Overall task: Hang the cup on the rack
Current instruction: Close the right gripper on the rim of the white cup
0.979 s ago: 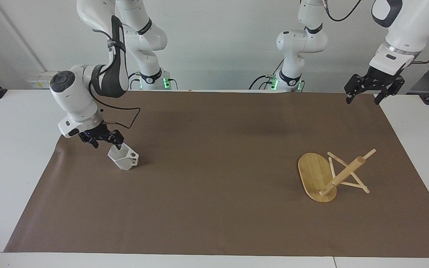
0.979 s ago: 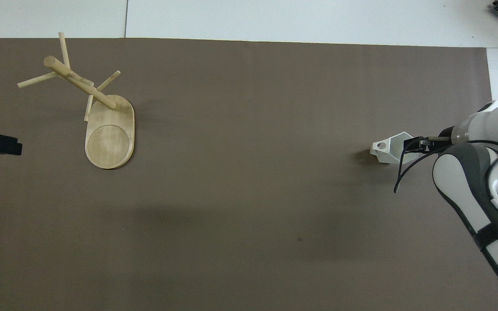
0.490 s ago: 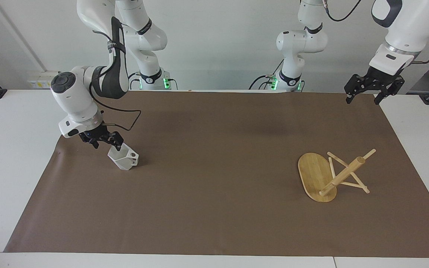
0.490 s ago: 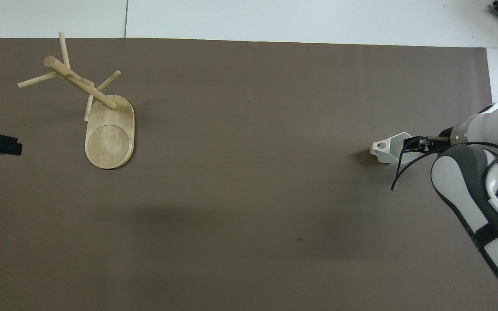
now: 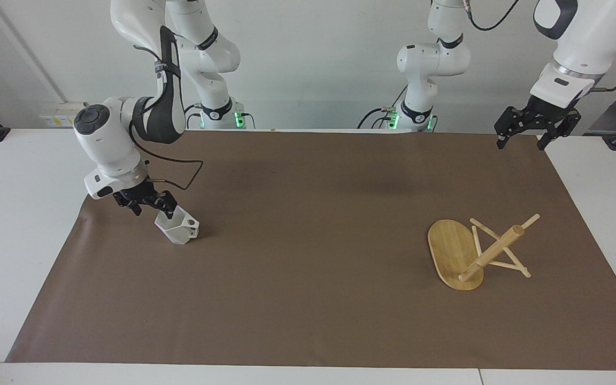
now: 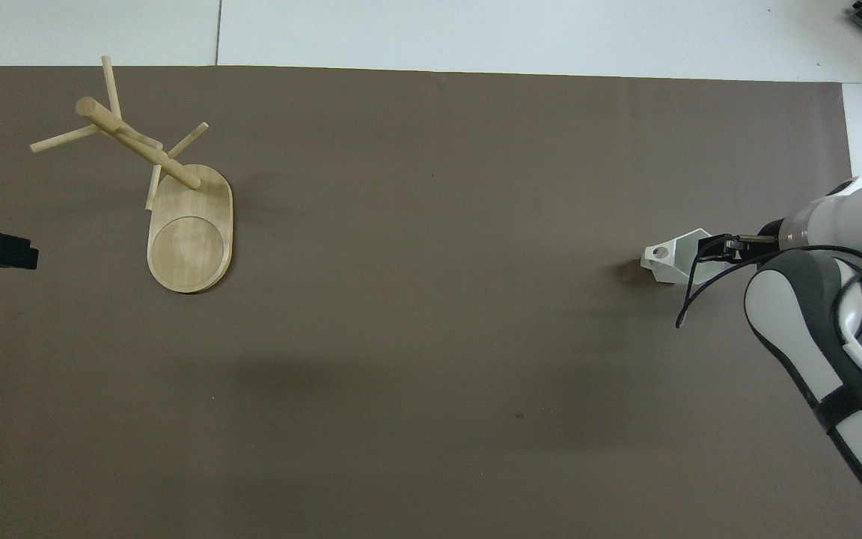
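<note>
The right gripper point(image 5: 154, 205) is wide open at the white cup's point(image 5: 178, 229) rim, holding nothing. The cup leans, handle toward the rack point(image 5: 476, 251). The left gripper point(image 5: 525, 134) waits open.

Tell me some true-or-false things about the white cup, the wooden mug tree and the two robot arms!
1. The mug tree stands upright on its oval base. True.
2. The right gripper is at the white faceted cup's rim. True.
3. The cup hangs on a peg. False: it sits tilted on the mat, toward the right arm's end of the table.
4. The left gripper waits in the air over the mat's corner, holding nothing. True.
5. The cup sits beside the mug tree. False: they lie at the table's two ends.
</note>
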Available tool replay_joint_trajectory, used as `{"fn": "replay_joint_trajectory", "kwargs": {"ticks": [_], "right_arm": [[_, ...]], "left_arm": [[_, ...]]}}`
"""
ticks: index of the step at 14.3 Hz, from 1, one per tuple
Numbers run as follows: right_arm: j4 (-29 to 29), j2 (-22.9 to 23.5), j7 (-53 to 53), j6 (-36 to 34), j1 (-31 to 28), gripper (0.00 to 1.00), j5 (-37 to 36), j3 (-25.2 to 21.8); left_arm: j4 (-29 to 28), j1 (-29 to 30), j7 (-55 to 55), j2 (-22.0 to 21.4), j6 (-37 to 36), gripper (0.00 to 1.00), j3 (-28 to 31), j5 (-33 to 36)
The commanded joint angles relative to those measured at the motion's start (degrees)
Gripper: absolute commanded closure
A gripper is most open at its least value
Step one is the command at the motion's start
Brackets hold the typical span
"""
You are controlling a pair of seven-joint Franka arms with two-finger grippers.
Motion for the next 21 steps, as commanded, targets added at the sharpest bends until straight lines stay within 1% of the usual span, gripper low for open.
{"fn": "replay_joint_trajectory", "kwargs": {"ticks": [1, 3, 6, 7, 9, 10, 12, 13, 15, 18, 20, 21], "right_arm": [[-1.19, 0.39, 0.68, 2.47, -0.47, 0.02, 0.83, 0.35], [-1.19, 0.39, 0.59, 2.56, -0.47, 0.08, 0.83, 0.35], [-1.19, 0.39, 0.33, 2.47, -0.39, 0.08, 0.74, 0.43], [-1.19, 0.39, 0.07, 2.47, -0.47, 0.13, 0.74, 0.43], [-1.19, 0.39, 0.15, 2.38, -0.39, 0.30, 0.74, 0.43], [-1.10, 0.39, 0.15, 2.29, -0.47, 0.32, 0.74, 0.43], [-1.02, 0.39, 0.24, 1.86, -0.39, 0.43, 0.74, 0.43], [-1.02, 0.30, 0.24, 1.77, -0.39, 0.50, 0.74, 0.43], [-0.93, 0.30, 0.33, 1.59, -0.39, 0.55, 0.74, 0.43], [-0.93, 0.30, 0.24, 1.68, -0.39, 0.68, 0.74, 0.43], [-0.84, 0.30, 0.33, 1.68, -0.39, 0.74, 0.74, 0.43], [-0.84, 0.39, 0.24, 1.68, -0.39, 0.75, 0.74, 0.43]], "left_arm": [[-0.13, 0.40, 0.37, -0.60, -0.89, 0.00, -0.19, 0.89], [-0.13, 0.31, 0.37, -0.60, -0.89, 0.00, -0.19, 0.98], [-0.13, 0.31, 0.37, -0.60, -0.89, 0.00, -0.19, 0.98], [-0.13, 0.40, 0.37, -0.60, -0.80, 0.00, -0.19, 0.98], [-0.13, 0.40, 0.37, -0.60, -0.80, 0.00, -0.28, 0.98], [-0.13, 0.40, 0.37, -0.60, -0.89, 0.00, -0.19, 0.98], [-0.13, 0.40, 0.37, -0.60, -0.80, 0.00, -0.19, 0.98], [-0.21, 0.31, 0.37, -0.69, -0.89, 0.00, -0.19, 0.98], [-0.13, 0.40, 0.37, -0.60, -0.89, 0.00, -0.19, 0.89], [-0.13, 0.31, 0.37, -0.60, -0.80, 0.00, -0.19, 0.98], [-0.13, 0.31, 0.37, -0.60, -0.89, 0.00, -0.19, 0.98], [-0.13, 0.40, 0.37, -0.69, -0.80, 0.00, -0.28, 0.98]]}}
